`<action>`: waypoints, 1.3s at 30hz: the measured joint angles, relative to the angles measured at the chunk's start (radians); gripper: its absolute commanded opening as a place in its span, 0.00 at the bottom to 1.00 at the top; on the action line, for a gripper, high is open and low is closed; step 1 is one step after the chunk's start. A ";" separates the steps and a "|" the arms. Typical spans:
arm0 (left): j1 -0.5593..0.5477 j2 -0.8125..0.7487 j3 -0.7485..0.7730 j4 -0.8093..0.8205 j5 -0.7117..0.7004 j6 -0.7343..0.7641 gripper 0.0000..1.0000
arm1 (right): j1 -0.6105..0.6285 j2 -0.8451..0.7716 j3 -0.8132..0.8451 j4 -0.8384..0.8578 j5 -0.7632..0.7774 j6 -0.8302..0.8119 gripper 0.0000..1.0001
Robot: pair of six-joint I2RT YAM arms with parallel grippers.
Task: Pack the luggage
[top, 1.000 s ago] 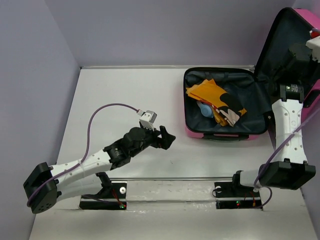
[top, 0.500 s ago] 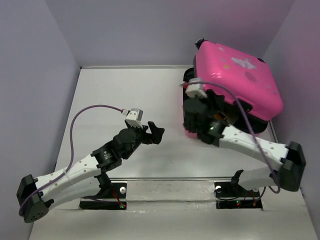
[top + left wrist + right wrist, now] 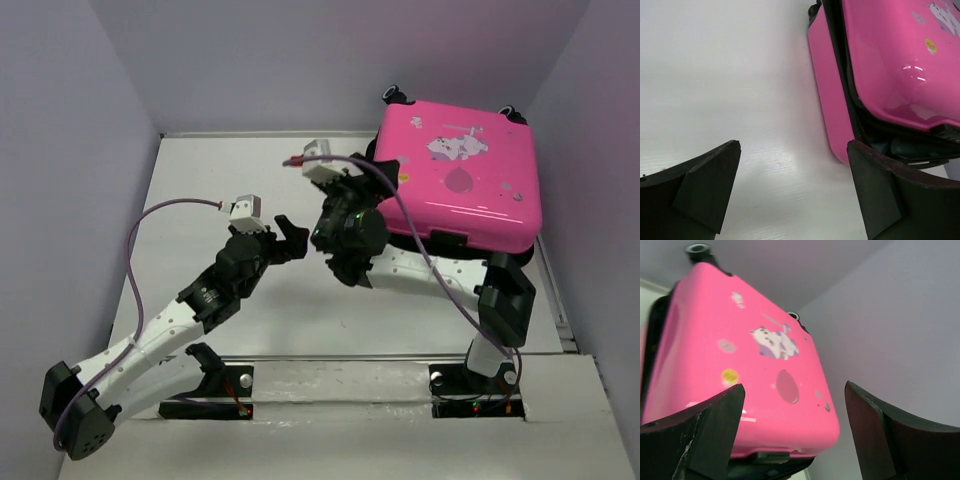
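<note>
The luggage lies flat on the counter at about 1 o'clock in the top view, printed shell up. Its lid is folded down over the base. The left wrist view shows the lid not seated: a dark gap with lining runs along the near seam, so the zipper looks undone.

Left fingers are spread wide and hold nothing. They sit well above bare counter, aimed toward 2 o'clock at the case's near-left corner. Right fingers also stand apart with nothing between them. They are just beside the case's 9 o'clock edge and look across the lid.

The step in hand seems to be the closing. Next comes pressing the lid flush, then finding the zipper pull (not visible in any view) and running it round, with 1 arm steadying the shell.

The 2 wheels sit at the far edge, so the case points its wheel end to 12 o'clock. I judge its long axis to run 12 to 6, turned slightly clockwise, though foreshortening makes it look nearly square.
</note>
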 measured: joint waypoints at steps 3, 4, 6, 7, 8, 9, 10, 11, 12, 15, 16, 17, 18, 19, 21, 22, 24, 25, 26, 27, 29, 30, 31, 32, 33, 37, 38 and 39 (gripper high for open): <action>0.066 0.051 0.002 0.040 0.068 -0.013 0.99 | -0.143 0.000 0.099 0.058 -0.017 -0.068 0.83; 0.073 0.069 0.006 0.051 0.085 -0.017 0.99 | -0.198 0.000 0.119 0.069 -0.022 -0.090 0.82; 0.078 0.143 0.037 0.075 0.143 -0.025 0.99 | -0.357 0.016 0.164 0.082 -0.040 -0.114 0.81; 0.078 0.174 0.051 0.088 0.160 -0.027 0.99 | -0.435 0.032 0.188 0.089 -0.050 -0.116 0.81; 0.078 0.202 0.066 0.103 0.182 -0.031 0.99 | -0.495 0.046 0.208 0.088 -0.058 -0.080 0.81; 0.078 0.253 0.092 0.126 0.211 -0.037 0.99 | -0.567 0.062 0.225 0.057 -0.072 0.008 0.80; 0.078 0.289 0.111 0.140 0.234 -0.044 0.99 | -0.616 0.068 0.244 -0.055 -0.090 0.163 0.80; 0.078 0.327 0.131 0.156 0.253 -0.048 0.99 | -0.667 0.082 0.300 -0.255 -0.105 0.348 0.80; 0.078 0.351 0.145 0.163 0.271 -0.054 0.99 | -0.695 0.106 0.429 -0.575 -0.208 0.606 0.81; 0.078 0.388 0.166 0.187 0.319 -0.070 0.99 | -0.769 0.190 0.795 -1.175 -0.653 1.200 0.85; 0.078 0.388 0.166 0.192 0.332 -0.074 0.99 | -0.790 0.160 0.787 -1.260 -0.773 1.335 0.87; 0.079 0.387 0.168 0.193 0.346 -0.076 0.99 | -0.817 0.103 0.760 -1.370 -0.870 1.474 0.88; 0.079 0.387 0.172 0.197 0.358 -0.076 0.99 | -0.836 0.073 0.752 -1.432 -0.916 1.542 0.88; 0.079 0.388 0.177 0.197 0.369 -0.076 0.99 | -0.871 0.036 0.750 -1.512 -0.974 1.637 0.90; 0.080 0.389 0.187 0.199 0.387 -0.076 0.99 | -0.966 -0.016 0.753 -1.623 -1.075 1.771 0.93; 0.080 0.394 0.194 0.201 0.398 -0.076 0.99 | -1.044 -0.045 0.724 -1.648 -1.156 1.843 0.99; 0.080 0.415 0.211 0.214 0.422 -0.076 0.99 | -1.252 -0.097 0.624 -1.687 -1.261 1.960 1.00; 0.081 0.430 0.218 0.222 0.434 -0.076 0.99 | -1.333 -0.120 0.548 -1.669 -1.290 1.990 1.00; 0.083 0.444 0.221 0.230 0.448 -0.076 0.99 | -1.411 -0.146 0.449 -1.664 -1.327 2.031 1.00; 0.083 0.459 0.222 0.236 0.459 -0.076 0.99 | -1.513 -0.171 0.327 -1.671 -1.373 2.070 1.00; 0.084 0.477 0.221 0.237 0.474 -0.077 0.99 | -1.602 -0.177 0.167 -1.693 -1.455 2.115 1.00; 0.084 0.488 0.221 0.240 0.482 -0.078 0.99 | -1.611 -0.176 0.111 -1.693 -1.492 2.131 1.00; 0.083 0.493 0.216 0.250 0.489 -0.078 0.99 | -1.612 -0.178 0.054 -1.657 -1.534 2.166 1.00; 0.082 0.496 0.211 0.255 0.494 -0.079 0.99 | -1.611 -0.185 0.024 -1.616 -1.574 2.185 1.00; 0.079 0.498 0.198 0.267 0.497 -0.080 0.99 | -1.605 -0.198 0.000 -1.578 -1.609 2.197 1.00; 0.058 0.506 0.150 0.296 0.509 -0.085 0.99 | -1.583 -0.299 -0.142 -1.485 -1.733 2.224 1.00; 0.055 0.512 0.138 0.300 0.511 -0.086 0.99 | -1.589 -0.313 -0.181 -1.442 -1.765 2.229 1.00; 0.051 0.517 0.130 0.301 0.512 -0.086 0.99 | -1.595 -0.318 -0.209 -1.401 -1.789 2.230 0.99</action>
